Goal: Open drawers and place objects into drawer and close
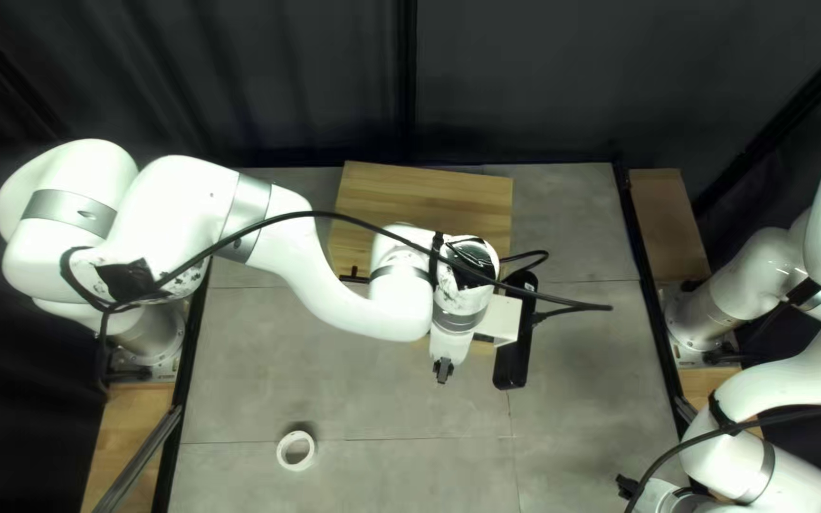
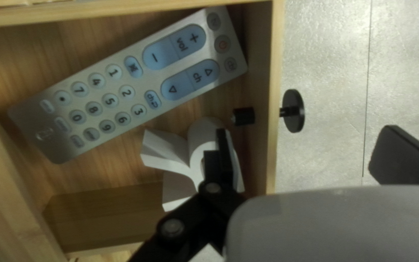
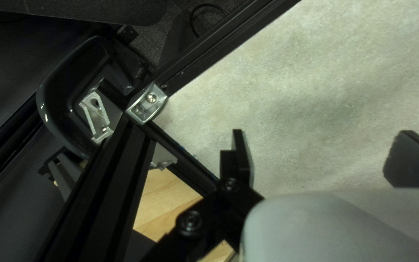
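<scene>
My left gripper [image 2: 309,140] is hanging closest to the lens, its two fingers standing wide apart and holding nothing. I think I am keeping it over the drawer's front wall [image 2: 272,160] because it is letting something go there or getting ready to shut the drawer. The round black knob [image 2: 294,110] is sticking out from that wall, ahead of the gap between my fingers. One finger is covering part of a curly white thing [image 2: 202,131], but I can't tell if they are touching.

The open wooden drawer is holding that white thing and a big remote [image 2: 132,87]. The remote is lying slanted with its buttons up, just beside the white thing and farther from my left gripper. It is probably lying slanted so it fits inside. A wooden box [image 1: 429,195] is sitting under and behind my left arm.

A white ring [image 1: 282,451] is lying on the table [image 1: 353,399], well apart from my left gripper, toward my left arm's base. Maybe it is waiting for its turn. My right gripper [image 3: 322,140] is standing wide open too, gripping nothing, with a black rail [image 3: 204,56] ahead of it.
</scene>
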Motion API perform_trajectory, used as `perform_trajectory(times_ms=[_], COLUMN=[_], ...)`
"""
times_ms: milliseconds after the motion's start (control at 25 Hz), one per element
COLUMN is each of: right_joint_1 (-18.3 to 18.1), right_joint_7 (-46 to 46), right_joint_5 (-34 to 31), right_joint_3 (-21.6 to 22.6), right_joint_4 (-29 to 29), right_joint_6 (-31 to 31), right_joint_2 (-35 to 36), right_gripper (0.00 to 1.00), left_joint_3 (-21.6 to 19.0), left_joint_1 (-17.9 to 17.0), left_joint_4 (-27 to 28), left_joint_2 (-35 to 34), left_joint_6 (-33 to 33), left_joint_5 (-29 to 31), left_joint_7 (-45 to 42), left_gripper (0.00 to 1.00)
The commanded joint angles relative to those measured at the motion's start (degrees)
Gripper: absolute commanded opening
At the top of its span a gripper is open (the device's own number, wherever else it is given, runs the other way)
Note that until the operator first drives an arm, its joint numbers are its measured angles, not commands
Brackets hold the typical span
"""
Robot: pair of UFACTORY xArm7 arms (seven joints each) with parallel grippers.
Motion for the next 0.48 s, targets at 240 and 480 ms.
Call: perform_trajectory(times_ms=[240, 480], right_joint_1=[0.0, 0.0], right_joint_7=[0.0, 0.0], right_joint_5=[0.0, 0.0], right_joint_3=[0.0, 0.0], right_joint_4=[0.0, 0.0], right_joint_6=[0.0, 0.0], right_joint_2=[0.0, 0.0], right_gripper=[1.00, 1.00], left_joint_3=[-0.5, -0.9], left_joint_1=[0.2, 0.2], left_joint_4=[0.5, 0.4], left_joint_2=[1.2, 1.1], left_joint_6=[-0.5, -1.0], left_joint_5=[-1.1, -1.7], left_joint_7=[0.6, 1.1], left_gripper=[1.00, 1.00])
